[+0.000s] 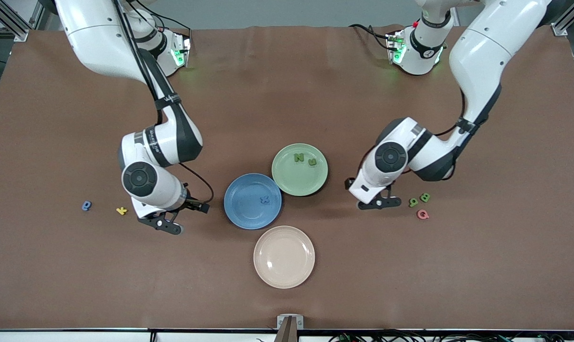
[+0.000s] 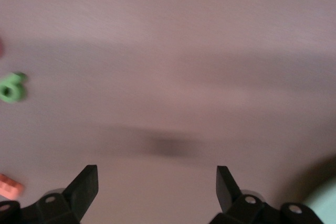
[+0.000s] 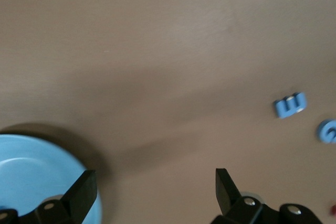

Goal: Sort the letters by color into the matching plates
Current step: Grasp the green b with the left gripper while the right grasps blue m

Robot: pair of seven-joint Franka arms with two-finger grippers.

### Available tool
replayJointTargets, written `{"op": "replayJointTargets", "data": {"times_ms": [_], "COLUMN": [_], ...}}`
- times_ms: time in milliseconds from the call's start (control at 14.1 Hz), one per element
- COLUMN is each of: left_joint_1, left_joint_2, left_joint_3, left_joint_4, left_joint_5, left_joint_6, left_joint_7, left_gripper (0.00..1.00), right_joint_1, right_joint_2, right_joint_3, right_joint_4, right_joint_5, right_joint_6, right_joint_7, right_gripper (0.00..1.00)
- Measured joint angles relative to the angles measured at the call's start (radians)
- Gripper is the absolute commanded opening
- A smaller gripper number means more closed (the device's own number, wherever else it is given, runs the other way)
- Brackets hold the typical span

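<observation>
Three plates sit mid-table: blue plate (image 1: 241, 209) with a blue letter (image 1: 265, 199) in it, green plate (image 1: 287, 183) holding two green letters (image 1: 298, 157) (image 1: 312, 162), and an empty cream plate (image 1: 284, 256) nearest the front camera. My left gripper (image 1: 378, 204) (image 2: 156, 182) is open over bare table, between the green plate and two green letters (image 1: 413, 202) (image 1: 425, 196) and a pink letter (image 1: 423, 214). My right gripper (image 1: 165, 224) (image 3: 155, 187) is open over bare table, between the blue plate (image 3: 31, 171) and a yellow letter (image 1: 121, 210).
A blue letter (image 1: 86, 205) lies toward the right arm's end. The right wrist view shows two blue letters (image 3: 290, 105) (image 3: 328, 130). The left wrist view shows a green letter (image 2: 11, 88), an orange letter (image 2: 10, 185) and the green plate's rim (image 2: 325, 203).
</observation>
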Motion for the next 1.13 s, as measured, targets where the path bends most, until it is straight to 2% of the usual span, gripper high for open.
{"op": "replayJointTargets", "data": {"times_ms": [213, 425, 709, 1134], "left_joint_1": [0.094, 0.195, 0.245, 0.258], "left_joint_2": [0.000, 0.000, 0.000, 0.011], "left_joint_3": [-0.003, -0.024, -0.033, -0.033], "left_joint_4": [-0.032, -0.068, -0.081, -0.099], "left_joint_5": [0.062, 0.086, 0.087, 0.088], "left_joint_6": [0.020, 0.071, 0.100, 0.167], "left_joint_7": [0.055, 0.119, 0.132, 0.132], "left_gripper": [0.99, 0.99, 0.99, 0.94], "right_joint_1": [-0.071, -0.164, -0.235, -0.237], "right_joint_2": [-0.023, -0.030, -0.030, -0.031], "right_joint_3": [-0.004, -0.005, -0.004, 0.000], "right_joint_4": [-0.066, -0.173, -0.303, -0.349], "right_joint_5": [-0.005, -0.005, -0.005, -0.004], "right_joint_6": [0.040, 0.207, 0.379, 0.415], "right_joint_7": [-0.171, -0.396, -0.618, -0.660], "right_gripper": [1.00, 1.00, 1.00, 1.00]}}
